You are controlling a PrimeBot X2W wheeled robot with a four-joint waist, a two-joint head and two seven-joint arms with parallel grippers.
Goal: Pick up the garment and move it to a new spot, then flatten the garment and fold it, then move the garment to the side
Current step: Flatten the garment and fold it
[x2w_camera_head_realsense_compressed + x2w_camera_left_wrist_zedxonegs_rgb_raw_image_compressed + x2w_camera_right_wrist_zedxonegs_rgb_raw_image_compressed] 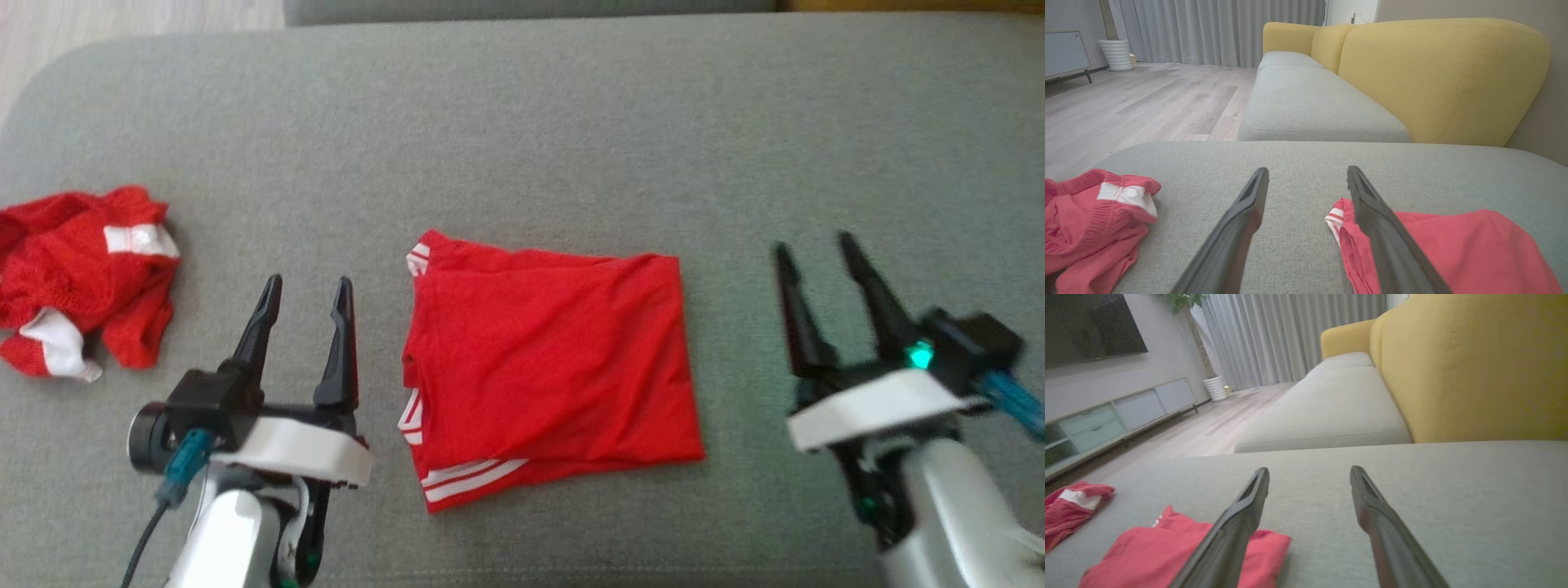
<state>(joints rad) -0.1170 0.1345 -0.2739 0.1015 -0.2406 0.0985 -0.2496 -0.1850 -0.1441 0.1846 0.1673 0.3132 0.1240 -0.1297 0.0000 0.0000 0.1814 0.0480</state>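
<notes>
A red garment (555, 367) with white stripes lies folded into a rough rectangle at the middle of the grey cushion (522, 122). My left gripper (309, 286) stands open just left of it, nothing between its fingers. My right gripper (812, 245) is open to the right of the fold, a short gap away, also empty. The left wrist view has the folded garment (1453, 249) at lower right, behind the right-hand finger (1384, 232). In the right wrist view the folded garment (1167, 555) sits at lower left, partly behind the left-hand finger, with only the right-hand finger over bare cushion.
A second red garment (82, 278) with white patches lies crumpled at the cushion's left edge, also in the left wrist view (1090, 228). A yellow sofa back (1437, 77) rises beyond the cushion. Wooden floor (1135, 102) lies off the left side.
</notes>
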